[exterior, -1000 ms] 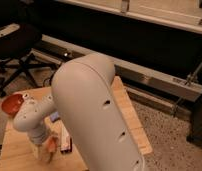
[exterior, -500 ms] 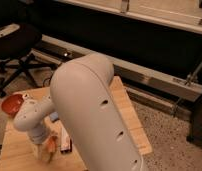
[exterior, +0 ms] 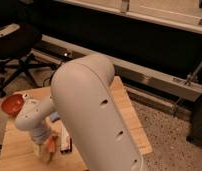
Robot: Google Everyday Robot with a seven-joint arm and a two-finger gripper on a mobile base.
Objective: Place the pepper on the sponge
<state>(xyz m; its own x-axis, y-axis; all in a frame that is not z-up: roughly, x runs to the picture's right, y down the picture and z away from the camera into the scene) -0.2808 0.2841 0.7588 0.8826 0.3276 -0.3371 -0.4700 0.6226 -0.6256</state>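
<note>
One orange streak, which I take for the pepper (exterior: 52, 145), shows right against the gripper (exterior: 45, 149), low over the wooden table (exterior: 126, 120) and well off to the near right of the red-orange bowl (exterior: 11, 104). I cannot tell whether the gripper is clamped on it or merely beside it. The sponge (exterior: 55, 117), judging by a sliver of pale blue, sits nearer the bowl, mostly hidden by the robot's broad white arm (exterior: 94, 110) and apart from the pepper. A white-and-dark bar (exterior: 66, 145) lies just beyond the pepper, on its far side from the bowl. If the pepper is in hand, doing this well means rising clear of the bar, moving toward the bowl, and lowering until the pepper's length lies along the pad's middle before letting go. A slim, tapering thing on a soft pad may well roll off. If it is not held, the grasp belongs across its thicker part.
</note>
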